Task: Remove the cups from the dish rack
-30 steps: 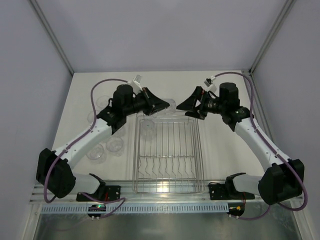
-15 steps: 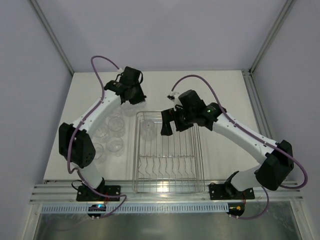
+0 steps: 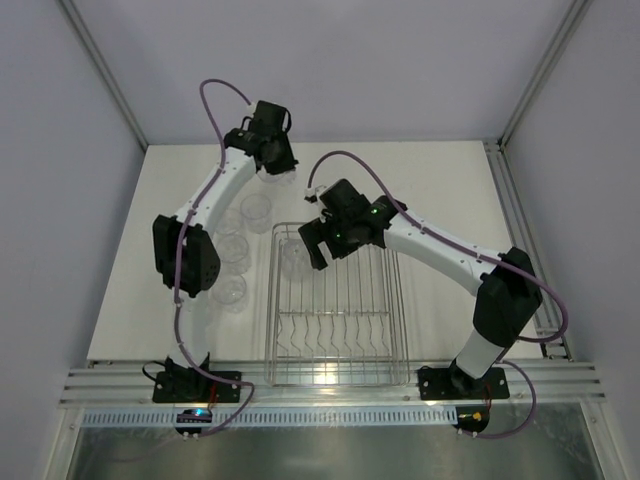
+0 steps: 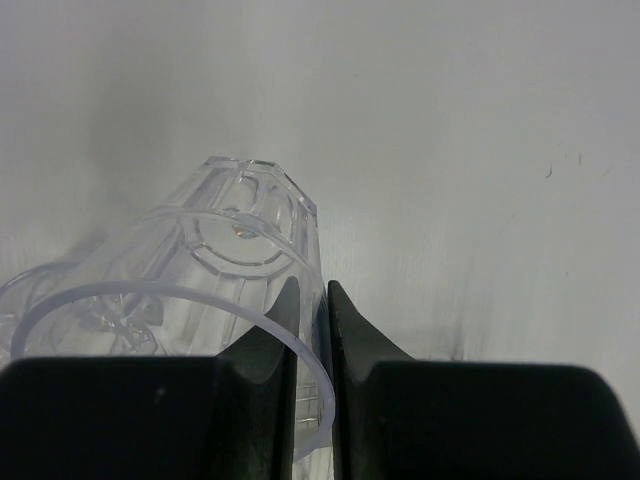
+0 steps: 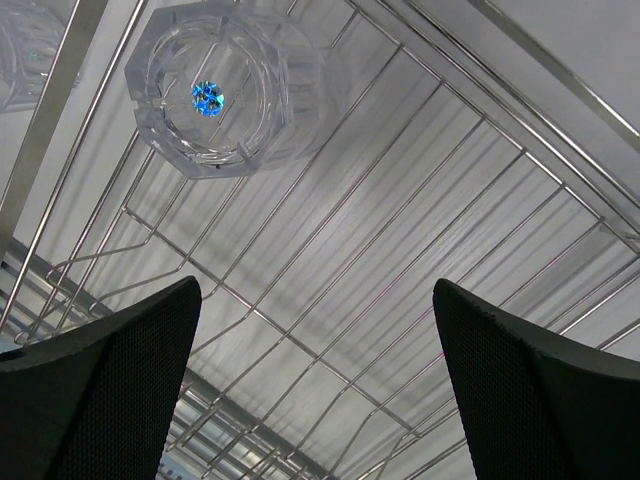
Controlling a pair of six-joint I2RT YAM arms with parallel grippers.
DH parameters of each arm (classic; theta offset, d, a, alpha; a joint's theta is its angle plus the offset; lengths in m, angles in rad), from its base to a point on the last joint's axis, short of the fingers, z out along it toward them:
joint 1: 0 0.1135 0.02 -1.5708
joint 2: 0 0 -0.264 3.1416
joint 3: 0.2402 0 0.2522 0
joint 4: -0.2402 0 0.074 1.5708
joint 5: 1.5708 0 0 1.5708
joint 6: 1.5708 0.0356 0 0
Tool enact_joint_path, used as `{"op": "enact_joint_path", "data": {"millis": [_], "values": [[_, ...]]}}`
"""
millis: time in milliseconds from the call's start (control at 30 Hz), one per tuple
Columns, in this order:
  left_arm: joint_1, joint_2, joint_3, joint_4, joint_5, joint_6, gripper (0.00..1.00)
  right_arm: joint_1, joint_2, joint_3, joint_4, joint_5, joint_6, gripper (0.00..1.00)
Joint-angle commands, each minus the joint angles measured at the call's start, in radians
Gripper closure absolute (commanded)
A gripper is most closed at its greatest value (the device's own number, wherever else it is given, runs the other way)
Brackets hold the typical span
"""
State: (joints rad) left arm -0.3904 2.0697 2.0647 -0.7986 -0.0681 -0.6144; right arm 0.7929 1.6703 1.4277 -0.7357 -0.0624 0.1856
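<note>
The left fingers are pinched on the wall of a clear cup, one inside the rim and one outside, with the white counter beyond them. The right fingers are spread wide apart over the dish rack. Another cup sits in the rack ahead of them, off to one side.

Right of the dish rack the desk lies open. Left of the rack, several cups stand close together and bar a low pass. Inside the rack one cup stands far left, close under the wide-open right gripper. Curved prongs rise in the near half. The left gripper with its held cup fills the far left desk.
</note>
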Motion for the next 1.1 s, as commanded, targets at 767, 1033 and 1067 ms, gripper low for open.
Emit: {"op": "enact_joint_path", "data": {"millis": [767, 1033, 1067], "values": [[0.071, 0.303, 0.204, -0.2, -0.006, 0.084, 1.0, 0.085, 0.304, 0.31, -0.016, -0.011, -0.123, 0.0], [0.079, 0.268, 0.126, -0.195, 0.005, 0.081, 0.54, 0.083, 0.362, 0.344, 0.005, 0.012, -0.121, 0.0], [0.081, 0.259, 0.112, -0.18, 0.008, 0.076, 0.49, 0.083, 0.368, 0.347, 0.006, 0.012, -0.118, 0.0]]}}
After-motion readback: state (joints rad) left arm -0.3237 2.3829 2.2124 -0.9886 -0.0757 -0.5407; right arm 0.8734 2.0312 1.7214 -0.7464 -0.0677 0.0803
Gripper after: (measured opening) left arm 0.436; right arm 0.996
